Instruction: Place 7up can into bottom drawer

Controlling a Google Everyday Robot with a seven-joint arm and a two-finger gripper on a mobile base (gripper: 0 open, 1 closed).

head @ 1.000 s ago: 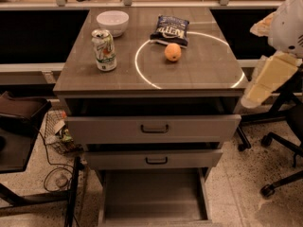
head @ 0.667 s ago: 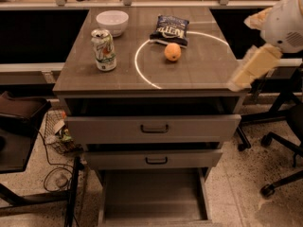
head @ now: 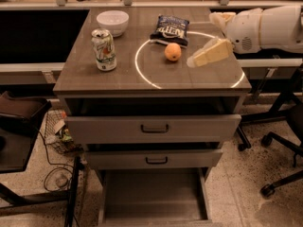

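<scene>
1. Over the last second the robot's cream-coloured, wedge-shaped gripper (head: 196, 60) has swung in from beyond the right edge of the cabinet. It now hangs above the right part of the grey-brown wooden tabletop (head: 80, 77), just right of the small round orange fruit (head: 173, 52).
2. I judge this to be the reach phase: the arm is travelling left toward the can, with the fruit and much of the tabletop still between them.
3. The gripper is fully open. It carries nothing.
4. The small white-and-silver 7up can (head: 104, 49), with green and red markings and a silver top, has not moved. It stands upright on the left part of the tabletop, just nearer than the white round bowl (head: 112, 21) and well apart from the gripper.
5. The wide, shallow grey bottom drawer (head: 151, 200) stands pulled out at the near foot of the cabinet, ready to receive the can.
</scene>
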